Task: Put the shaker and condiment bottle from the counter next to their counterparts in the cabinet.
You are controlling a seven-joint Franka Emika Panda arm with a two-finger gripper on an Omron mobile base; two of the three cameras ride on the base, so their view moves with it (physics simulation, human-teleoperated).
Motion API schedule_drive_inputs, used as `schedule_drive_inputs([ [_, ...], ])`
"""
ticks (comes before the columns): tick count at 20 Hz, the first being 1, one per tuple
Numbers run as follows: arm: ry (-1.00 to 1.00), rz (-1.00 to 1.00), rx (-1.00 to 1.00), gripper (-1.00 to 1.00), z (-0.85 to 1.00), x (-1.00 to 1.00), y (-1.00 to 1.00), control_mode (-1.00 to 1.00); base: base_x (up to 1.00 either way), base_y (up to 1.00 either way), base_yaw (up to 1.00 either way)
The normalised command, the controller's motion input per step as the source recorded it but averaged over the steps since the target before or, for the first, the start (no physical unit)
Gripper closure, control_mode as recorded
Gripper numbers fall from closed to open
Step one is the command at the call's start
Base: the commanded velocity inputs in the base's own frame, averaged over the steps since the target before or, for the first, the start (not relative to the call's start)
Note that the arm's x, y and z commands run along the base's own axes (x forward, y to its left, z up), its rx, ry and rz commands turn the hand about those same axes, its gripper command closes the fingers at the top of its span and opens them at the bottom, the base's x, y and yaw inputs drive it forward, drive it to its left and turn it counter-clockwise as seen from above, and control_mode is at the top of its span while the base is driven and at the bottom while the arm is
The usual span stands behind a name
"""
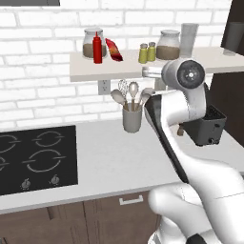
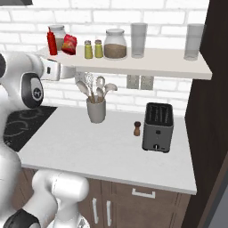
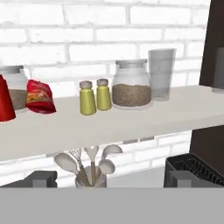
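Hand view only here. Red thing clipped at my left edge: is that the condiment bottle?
Observer: Yes. The left base view shows the whole condiment bottle, upright on the cabinet in front of a glass jar.
Operator: Anything on the counter below my frame?
Observer: A small brown grinder stands on the counter beside the toaster, on its hob side.
Operator: Where's the hob?
Observer: The hob is set in the counter's left end, well clear of the utensil holder.
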Motion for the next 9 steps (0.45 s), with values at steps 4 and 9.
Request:
schedule_drive_inputs([
  [4, -0.02, 0.00, 0.00, -1.00, 0.00, -1.00, 0.03, -1.00, 0.00, 0.00, 0.00],
  [9, 0.00, 0.00, 0.00, -1.00, 0.00, -1.00, 0.04, -1.00, 0.00, 0.00, 0.00],
])
